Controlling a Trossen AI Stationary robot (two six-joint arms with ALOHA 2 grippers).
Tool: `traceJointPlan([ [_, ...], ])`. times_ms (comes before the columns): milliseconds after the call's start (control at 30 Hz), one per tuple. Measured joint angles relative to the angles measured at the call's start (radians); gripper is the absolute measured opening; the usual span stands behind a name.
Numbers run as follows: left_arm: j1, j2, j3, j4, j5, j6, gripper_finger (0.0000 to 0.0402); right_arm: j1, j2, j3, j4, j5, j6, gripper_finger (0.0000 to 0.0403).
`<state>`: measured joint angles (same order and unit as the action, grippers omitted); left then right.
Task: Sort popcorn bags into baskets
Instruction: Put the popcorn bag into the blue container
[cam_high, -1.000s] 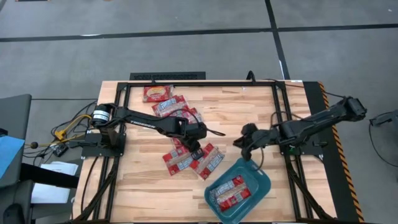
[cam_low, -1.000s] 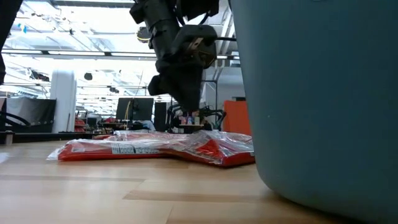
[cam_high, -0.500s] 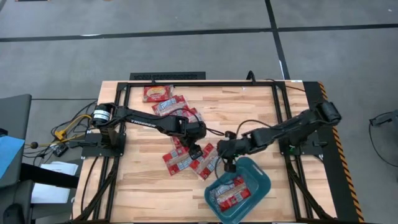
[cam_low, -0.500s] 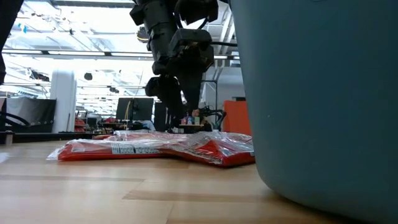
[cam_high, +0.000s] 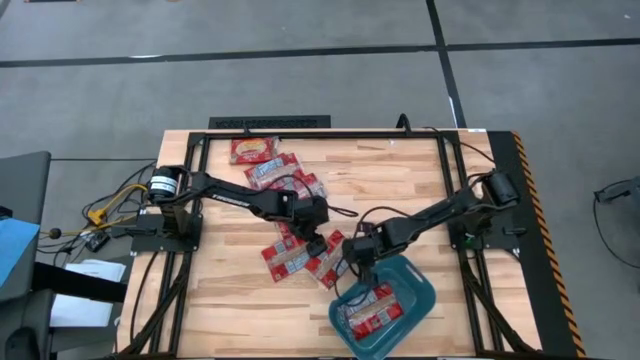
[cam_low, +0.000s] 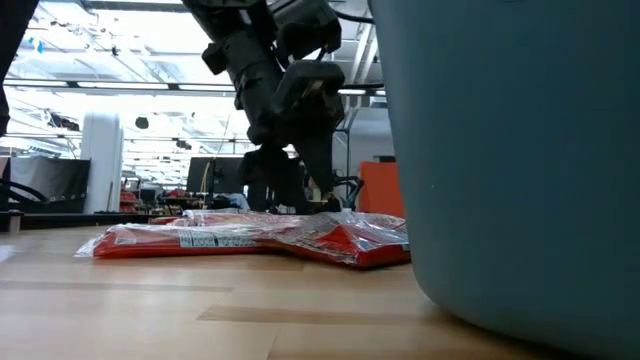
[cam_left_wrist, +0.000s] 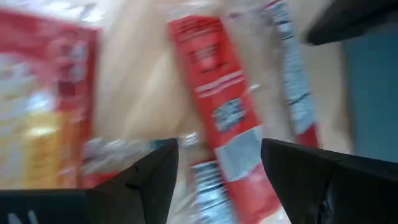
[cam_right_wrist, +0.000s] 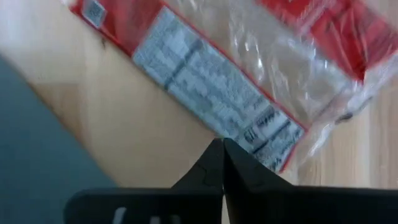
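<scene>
Red popcorn bags lie flat on the wooden table: several at the far left (cam_high: 272, 168) and two side by side at the middle (cam_high: 285, 258), (cam_high: 335, 264). More bags (cam_high: 370, 308) lie inside the teal basket (cam_high: 418, 290) at the near right. My left gripper (cam_high: 318, 240) (cam_left_wrist: 217, 177) hangs open just over the middle bags (cam_left_wrist: 214, 87). My right gripper (cam_high: 356, 256) (cam_right_wrist: 222, 163) is shut, its tip at the edge of the right-hand middle bag (cam_right_wrist: 211, 93), beside the basket's far left wall (cam_right_wrist: 37, 149). My left gripper stands open over the bags with nothing between its fingers. My right gripper's shut tip sits at the printed, labelled edge (cam_right_wrist: 273, 134) of the right-hand middle bag; whether it touches the bag I cannot tell.
The two arms meet closely over the middle bags, the right arm reaching in from the table's right side (cam_high: 450, 210). The basket's wall (cam_low: 520, 150) fills the right of the low view. Bare wood lies at the near left (cam_high: 230, 310) and far right (cam_high: 400, 170).
My right gripper has swept from above the basket's far edge toward the table's left, down to the middle bags. My left gripper has stayed over the bags and has opened its fingers. The bags have not moved.
</scene>
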<state>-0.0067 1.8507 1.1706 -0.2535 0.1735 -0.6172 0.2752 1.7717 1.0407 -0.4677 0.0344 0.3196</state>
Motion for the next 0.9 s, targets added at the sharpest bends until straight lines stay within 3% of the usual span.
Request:
traceJointPlan([
  [400,0.0,0.0,-0.059,0.12,0.028,-0.061,0.0232,-0.01,0.03,-0.001,0.011,-0.012,0.003,0.0013],
  [633,0.0,0.0,-0.063,0.105,-0.013,-0.06,0.0232,-0.024,0.072,0.002,0.067,-0.01,0.001,0.0033],
  [900,0.0,0.053,-0.06,0.091,0.027,-0.104,0.0232,-0.037,0.073,0.002,0.067,-0.013,0.001,0.002],
])
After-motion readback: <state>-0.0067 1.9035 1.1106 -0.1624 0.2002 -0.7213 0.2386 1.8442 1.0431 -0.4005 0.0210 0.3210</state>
